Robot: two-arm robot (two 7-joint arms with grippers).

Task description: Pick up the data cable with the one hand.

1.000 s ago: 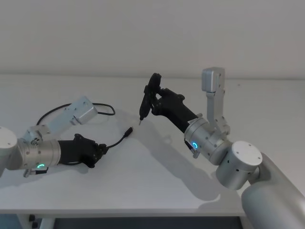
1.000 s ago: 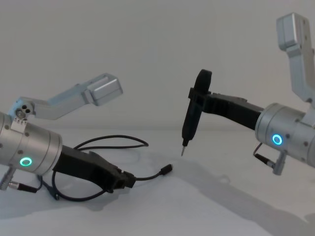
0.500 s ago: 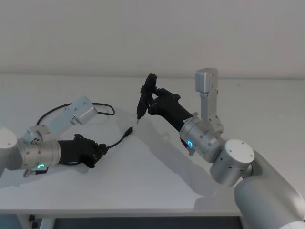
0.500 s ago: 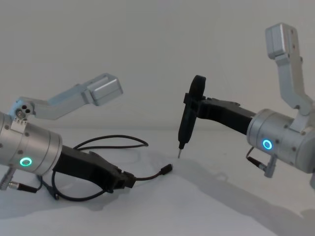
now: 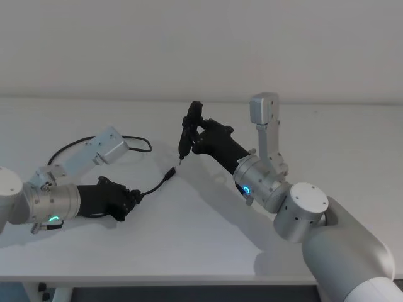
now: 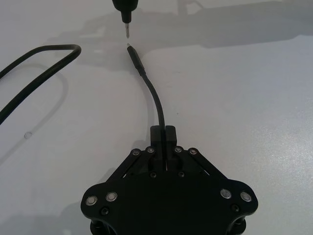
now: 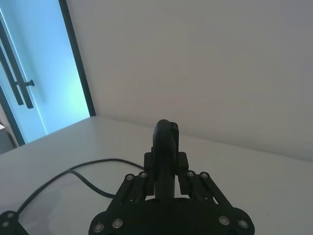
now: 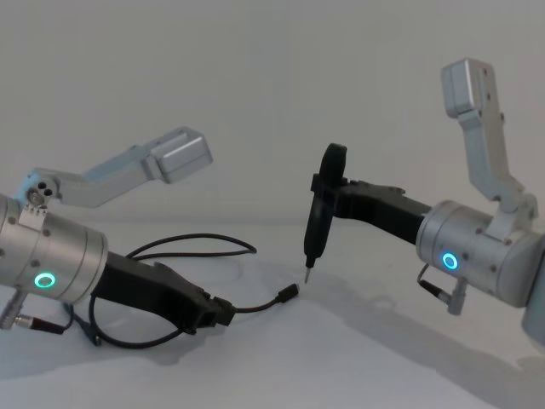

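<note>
The data cable [image 5: 153,186] lies in loose black loops on the white table [image 5: 189,239], its small plug [image 8: 289,294] pointing toward the middle. My left gripper [image 5: 134,196] is low over the table and shut on the cable a short way behind the plug; the left wrist view has the cord [image 6: 157,105] running straight out from between the closed fingers [image 6: 156,131]. My right gripper [image 8: 338,191] is shut on a slim black pen-like tool [image 8: 317,223], held nearly upright with its metal tip [image 6: 126,29] hovering just beyond the plug.
The rest of the cable curves back behind the left arm's silver link [image 5: 101,148]. Bare white table lies in front of and to the right of both arms. A pale wall stands behind the table.
The right arm has swung left, bringing the pen-like tool's tip closer to the cable's plug. The left gripper and the cable have stayed still.
</note>
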